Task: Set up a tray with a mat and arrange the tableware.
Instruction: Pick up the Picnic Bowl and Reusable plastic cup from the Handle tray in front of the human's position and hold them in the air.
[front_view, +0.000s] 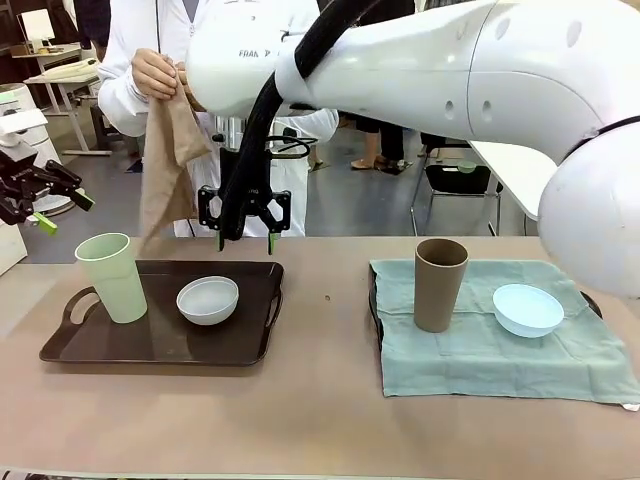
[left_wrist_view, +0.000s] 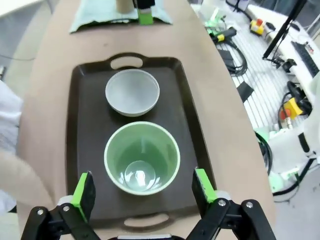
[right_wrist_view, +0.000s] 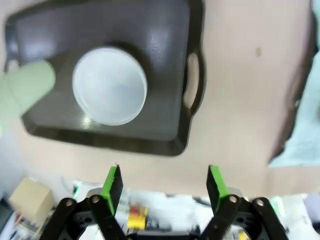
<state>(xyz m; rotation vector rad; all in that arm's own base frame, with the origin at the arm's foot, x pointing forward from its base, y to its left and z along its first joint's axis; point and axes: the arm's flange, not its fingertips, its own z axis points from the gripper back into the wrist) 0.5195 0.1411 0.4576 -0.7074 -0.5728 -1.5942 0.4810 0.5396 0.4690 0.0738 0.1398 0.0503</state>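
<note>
A dark tray (front_view: 160, 345) on the left carries a pale green cup (front_view: 112, 277) and a white bowl (front_view: 208, 299). On the right, a brown cup (front_view: 439, 284) and a light blue bowl (front_view: 527, 309) stand on a teal mat (front_view: 480, 355). A person holds up a brown cloth mat (front_view: 170, 150) behind the tray. My right gripper (front_view: 247, 240) hangs open and empty over the tray's far edge; its own view has the bowl (right_wrist_view: 110, 85) and cup (right_wrist_view: 25, 92) below. My left gripper (front_view: 62, 210) is open at the far left, above the cup (left_wrist_view: 142, 157), bowl (left_wrist_view: 132, 91) and tray (left_wrist_view: 80, 150).
A handle (front_view: 592, 303) of a second tray pokes out from under the teal mat. My right arm (front_view: 450, 70) spans the upper picture from right to left. The person's hand (front_view: 155, 72) is behind the table's far edge. Bare tabletop (front_view: 320, 400) lies in front.
</note>
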